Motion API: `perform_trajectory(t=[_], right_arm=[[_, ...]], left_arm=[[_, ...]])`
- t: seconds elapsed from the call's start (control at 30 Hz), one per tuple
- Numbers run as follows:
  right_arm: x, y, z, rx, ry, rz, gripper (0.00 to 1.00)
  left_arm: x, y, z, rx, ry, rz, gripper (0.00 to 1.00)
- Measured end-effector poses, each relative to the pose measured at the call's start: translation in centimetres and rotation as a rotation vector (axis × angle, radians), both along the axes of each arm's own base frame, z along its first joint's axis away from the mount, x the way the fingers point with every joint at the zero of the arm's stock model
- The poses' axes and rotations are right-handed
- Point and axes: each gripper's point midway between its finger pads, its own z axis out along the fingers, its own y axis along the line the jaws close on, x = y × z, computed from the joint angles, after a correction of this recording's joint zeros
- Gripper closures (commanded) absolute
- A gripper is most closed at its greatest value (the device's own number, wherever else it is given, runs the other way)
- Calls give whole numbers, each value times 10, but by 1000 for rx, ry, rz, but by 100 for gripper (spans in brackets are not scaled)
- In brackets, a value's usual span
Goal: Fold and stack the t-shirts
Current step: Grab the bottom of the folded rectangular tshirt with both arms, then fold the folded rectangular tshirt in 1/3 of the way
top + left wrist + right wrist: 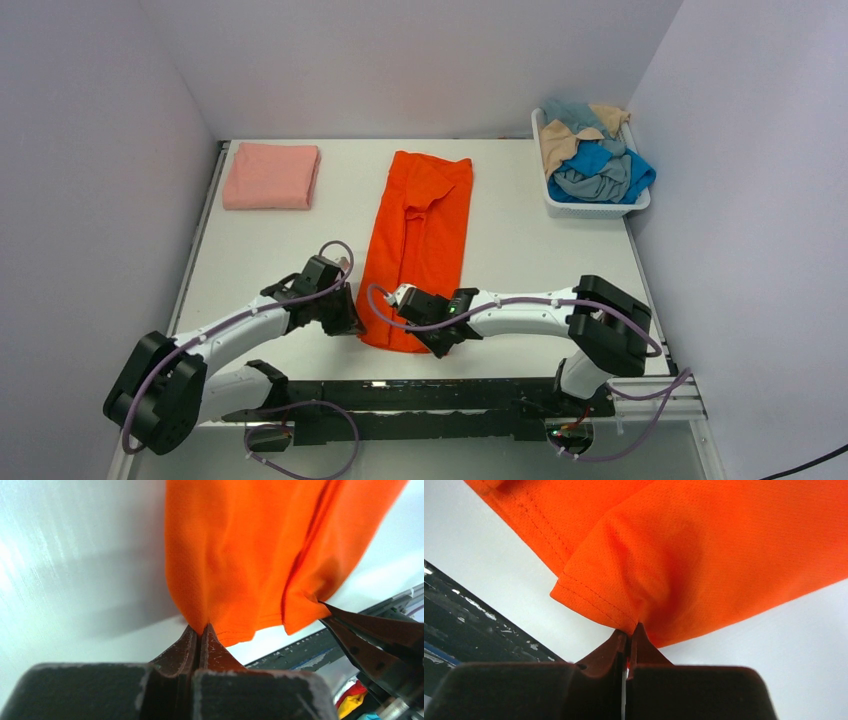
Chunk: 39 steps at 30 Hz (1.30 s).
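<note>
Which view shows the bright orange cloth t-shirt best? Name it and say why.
Top external: the bright orange cloth t-shirt shows nearly whole, folded into a long strip. The left wrist view shows only a hem corner pinched in the left end effector; the right wrist view, another corner in the right end effector.

White table [530, 250] fills frame centre. 3 plain lilac-grey walls [420, 60] box it in: left, back, right. Black rail [440, 392] along lower edge. Light even, soft.
</note>
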Motion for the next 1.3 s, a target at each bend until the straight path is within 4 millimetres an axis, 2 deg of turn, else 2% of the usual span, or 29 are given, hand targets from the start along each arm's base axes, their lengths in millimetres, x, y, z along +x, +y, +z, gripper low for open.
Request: perform_trajectory(t=[0.1, 0.2, 0.27, 0.4, 0.5, 0.63, 0.73, 0.83, 1.1, 1.23, 1.3], right_arm=[[15, 3, 11, 6, -26, -18, 100], [47, 7, 32, 45, -86, -68, 100], [71, 6, 46, 69, -133, -108, 100], [125, -2, 74, 104, -242, -193, 100], [160, -7, 92, 121, -313, -231, 100], [203, -11, 101, 112, -374, -262, 100], [226, -17, 96, 85, -392, -268, 100], [243, -27, 89, 55, -392, -280, 100], [282, -45, 78, 49, -389, -321, 100], [300, -47, 71, 60, -385, -325, 100], [308, -47, 66, 70, -384, -318, 100]], left_arm=[[18, -7, 28, -11, -64, -12, 100], [48, -15, 63, -38, -159, -4, 100], [69, -18, 79, -48, -203, 12, 100], [113, -23, 92, -20, -223, 36, 100], [158, -29, 102, 8, -254, 56, 100], [203, -29, 111, 34, -295, 87, 100], [230, -26, 112, 44, -307, 106, 100], [251, -23, 105, 55, -304, 113, 100], [281, -33, 71, 59, -263, 76, 98], [297, -40, 60, 58, -260, 67, 93], [305, -41, 57, 56, -262, 70, 85]])
